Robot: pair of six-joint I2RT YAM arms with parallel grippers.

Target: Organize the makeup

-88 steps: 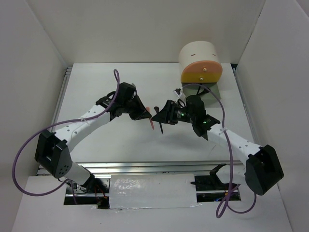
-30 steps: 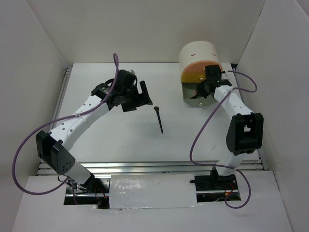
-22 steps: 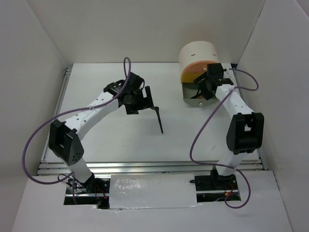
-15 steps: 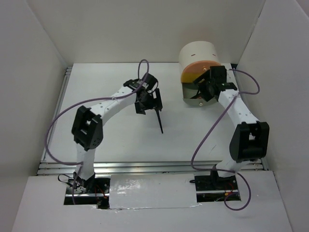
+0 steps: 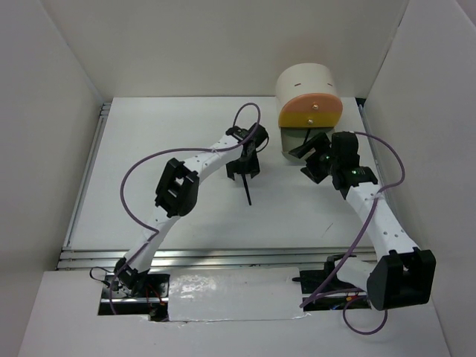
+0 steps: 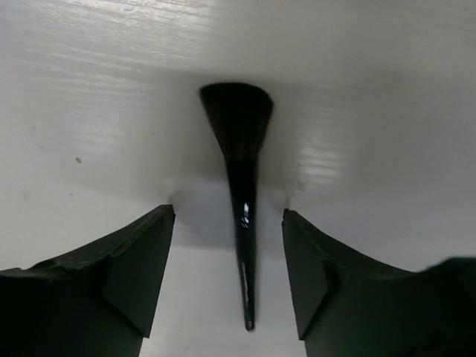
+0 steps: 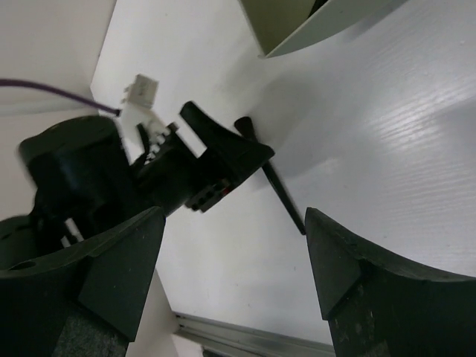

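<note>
My left gripper (image 6: 227, 216) is showing matte black, and between its jaws the brush (image 6: 242, 186) is lying all black, its handle glinting with a small white highlight and its bristles looking a duller charcoal. The table (image 6: 387, 89) beneath is showing white with faint, fine grain streaks. My right gripper (image 7: 234, 216) is also looking black. Just beyond it, the box (image 5: 307, 85) is showing a cream top, an orange drawer front (image 5: 309, 110), a yellow band (image 5: 310, 123) below that, and a pale grey-green open drawer (image 5: 297, 141). Purple cables (image 5: 249, 105) are looping over my white arms (image 5: 379, 216), whose joints are showing black.
</note>
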